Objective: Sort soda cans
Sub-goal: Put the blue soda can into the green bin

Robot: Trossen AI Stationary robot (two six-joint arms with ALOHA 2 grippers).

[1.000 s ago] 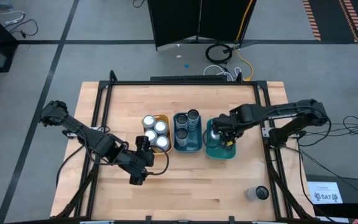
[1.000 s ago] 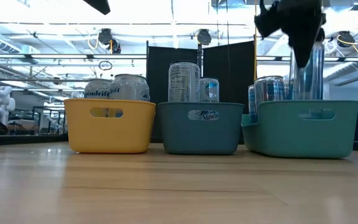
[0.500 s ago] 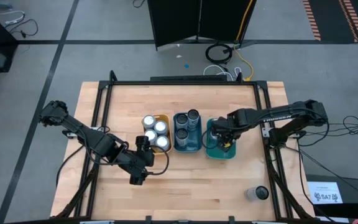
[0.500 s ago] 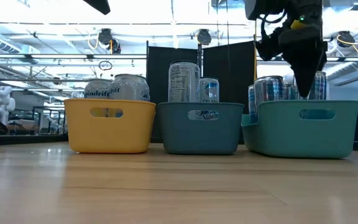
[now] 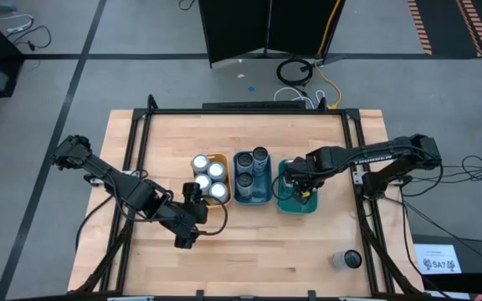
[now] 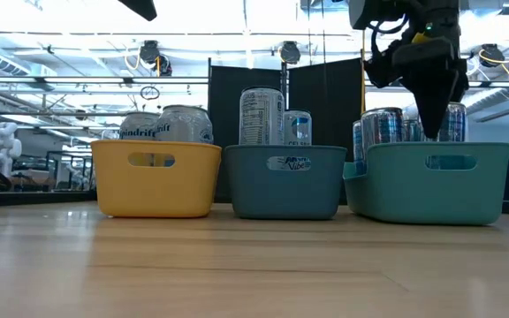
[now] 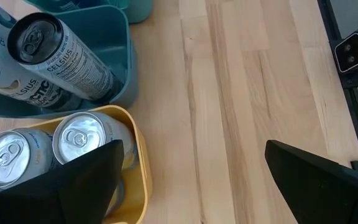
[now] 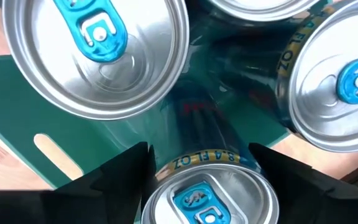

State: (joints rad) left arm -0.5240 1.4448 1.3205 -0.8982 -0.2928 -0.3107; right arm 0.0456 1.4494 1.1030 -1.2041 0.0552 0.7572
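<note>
Three trays stand in a row: a yellow tray (image 5: 223, 159) with several silver soda cans (image 5: 208, 176), a blue tray (image 5: 252, 199) with three dark-topped cans (image 5: 260, 155), and a teal tray (image 5: 284, 204) with blue-tabbed cans (image 8: 95, 53). My right gripper (image 5: 301, 191) points down into the teal tray, open. Its fingers (image 8: 114, 180) stand on either side of one blue-tabbed can (image 8: 207, 199), which stands upright in the tray. My left gripper (image 7: 191, 186) hovers open over bare wood by the yellow tray's near side.
One more can (image 5: 350, 260) stands alone near the table's near right corner. Black frame rails (image 5: 362, 167) run along the table's sides. Bare wood (image 5: 258, 251) lies between the trays and the near edge.
My right gripper has come down over the teal tray with a blue-tabbed can. The can was well above the tray's rim. It now stands low among the other cans with only its top showing. Since about half a second ago the gripper has kept still.
</note>
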